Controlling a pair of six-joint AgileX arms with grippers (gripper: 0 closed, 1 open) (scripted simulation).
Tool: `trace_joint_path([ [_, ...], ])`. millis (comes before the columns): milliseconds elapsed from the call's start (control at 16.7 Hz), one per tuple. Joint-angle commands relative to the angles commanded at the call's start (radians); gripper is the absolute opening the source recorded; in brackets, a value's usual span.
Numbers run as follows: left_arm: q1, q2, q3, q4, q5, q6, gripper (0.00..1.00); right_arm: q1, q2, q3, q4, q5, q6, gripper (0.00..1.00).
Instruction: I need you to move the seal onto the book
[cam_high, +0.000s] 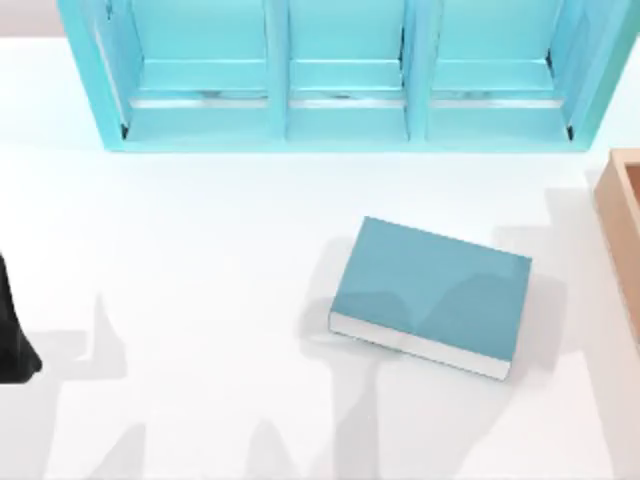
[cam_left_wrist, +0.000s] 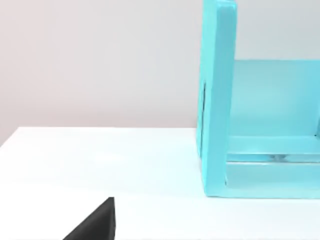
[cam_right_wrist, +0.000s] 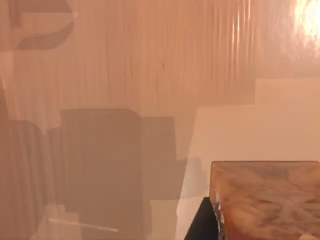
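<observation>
Book (cam_high: 432, 295): flat teal-blue hardcover with white page edges, lay slightly skewed on the white table (cam_high: 200, 300), right of centre, its cover bare. Light-blue compartmented shelf unit (cam_high: 340, 75) stood along the far edge, well apart from it. Tan wooden box (cam_high: 622, 205) sat at the table's right edge.

Seal (cam_right_wrist: 267, 200): tan-brown marbled block, seen close against a tan wooden surface in the right wrist view; a dark part of the right gripper (cam_right_wrist: 197, 227) lay just beside it. Grip state: could not tell.

Left gripper (cam_left_wrist: 95, 225) was parked at the table's left edge, near the shelf's end wall; state could not be told.
</observation>
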Motion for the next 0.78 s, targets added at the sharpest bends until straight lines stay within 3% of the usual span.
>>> trace_joint_path([
  [480, 0.0, 0.0, 0.0, 0.0, 0.0, 0.0, 1.0, 0.167, -0.123, 0.35, -0.212, 0.019, 0.151, 0.0],
  [780, 0.0, 0.0, 0.0, 0.0, 0.0, 0.0, 1.0, 0.307, -0.093, 0.384, -0.397, 0.001, 0.294, 0.0],
])
